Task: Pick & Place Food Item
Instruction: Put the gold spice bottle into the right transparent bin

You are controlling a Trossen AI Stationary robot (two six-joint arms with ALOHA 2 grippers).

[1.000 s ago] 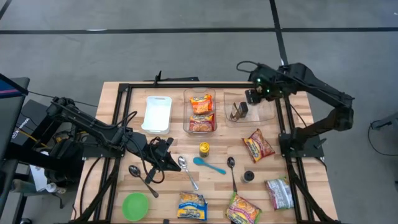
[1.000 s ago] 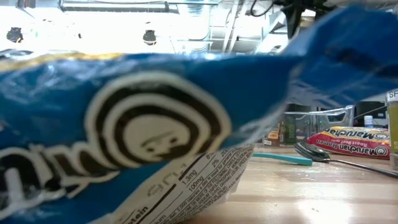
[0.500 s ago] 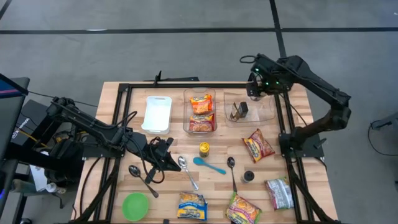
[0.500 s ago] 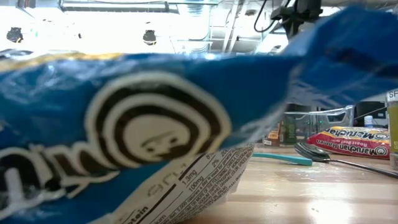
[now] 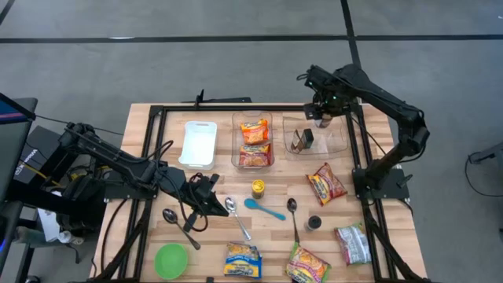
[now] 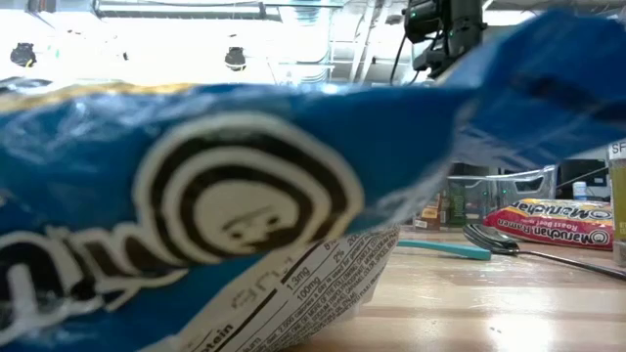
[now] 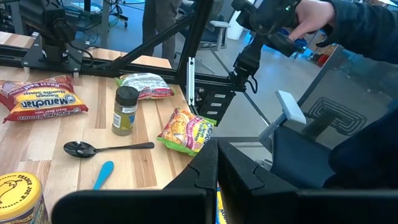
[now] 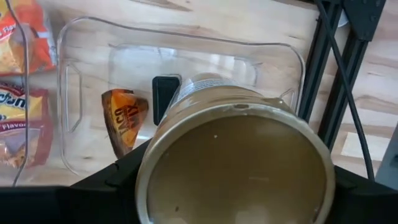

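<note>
can (image 8: 235, 162) is getting gripped wide by the right gripper (image 5: 322, 112), clear bin (image 8: 87, 43) sitting right below it; left gripper (image 5: 211, 201) is sitting closed.

Bright, even overhead light; the blue packet (image 6: 225, 215) filling the low view is blurred.

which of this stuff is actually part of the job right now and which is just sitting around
In the job:
- right tool, gripping the can
- clear bin beneath it

Lying about:
- left tool, shut and idle
- white tray
- green bowl
- teal spoon
- ramen pack
- yellow jar
</note>
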